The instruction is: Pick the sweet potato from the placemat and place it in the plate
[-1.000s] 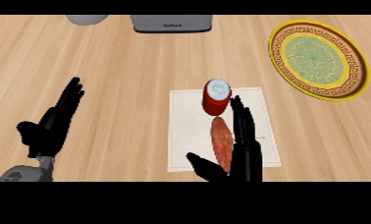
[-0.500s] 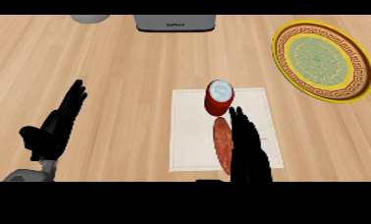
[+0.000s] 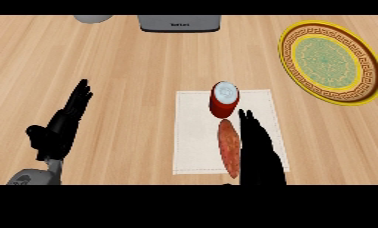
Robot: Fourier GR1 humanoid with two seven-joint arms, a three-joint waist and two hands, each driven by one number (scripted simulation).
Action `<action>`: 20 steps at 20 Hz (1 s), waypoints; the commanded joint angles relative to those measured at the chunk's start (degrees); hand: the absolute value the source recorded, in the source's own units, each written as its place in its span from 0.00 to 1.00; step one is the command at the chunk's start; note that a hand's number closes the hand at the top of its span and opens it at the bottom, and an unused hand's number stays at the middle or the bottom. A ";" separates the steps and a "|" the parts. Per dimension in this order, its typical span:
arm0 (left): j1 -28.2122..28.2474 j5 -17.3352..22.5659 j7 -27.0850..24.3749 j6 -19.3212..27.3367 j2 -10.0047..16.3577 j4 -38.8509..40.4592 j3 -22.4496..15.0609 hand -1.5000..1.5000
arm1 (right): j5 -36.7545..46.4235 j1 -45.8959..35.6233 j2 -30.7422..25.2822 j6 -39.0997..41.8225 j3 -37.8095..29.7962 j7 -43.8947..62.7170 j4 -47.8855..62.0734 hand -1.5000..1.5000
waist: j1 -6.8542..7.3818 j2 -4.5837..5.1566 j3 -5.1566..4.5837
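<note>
Two black hands show above the wooden counter (image 3: 140, 72), and neither holds anything. The sweet potato (image 3: 228, 147) lies on the pale placemat (image 3: 196, 137), about midway between the mat's left and right sides and towards its near edge. It is a long, slim tuber with a reddish-orange skin. It is widest about the middle and narrows to a blunt tip at each end, with its length running away from the robot. Its far tip ends just short of a red can (image 3: 224, 99) with a pale lid, which stands upright at the mat's far edge.

The right hand (image 3: 260, 158) lies just beside the sweet potato on its right side, over the mat. Its fingers are stretched out straight and point away from the robot, not curled round the tuber. It covers part of the sweet potato's right edge, and whether it touches the skin cannot be told. The left hand (image 3: 62, 127) rests open near the view's left edge, fingers up, well apart from the mat.

The plate (image 3: 289, 42) sits at the far right of the counter, well apart from the placemat. It has a yellow rim, a patterned brown band and a green middle. A grey boxy object (image 3: 179, 23) and a grey rounded one (image 3: 92, 18) stand at the far edge.
</note>
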 commanded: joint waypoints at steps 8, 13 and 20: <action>-1.70 -2.68 -1.64 -1.42 -3.59 4.40 1.84 0.50 | -4.55 0.75 -0.88 7.79 -6.18 1.41 2.60 0.00 | -0.16 0.06 0.04; -0.15 -3.49 -4.23 -3.43 -3.48 5.91 3.36 0.50 | -6.63 -8.98 0.89 6.30 -7.03 4.95 13.23 0.00 | 0.27 0.20 0.01; 3.66 -3.64 2.28 -5.46 -1.96 -3.42 4.97 0.50 | -3.86 -4.70 0.88 1.71 -9.88 -1.76 19.11 0.00 | 0.27 0.01 0.06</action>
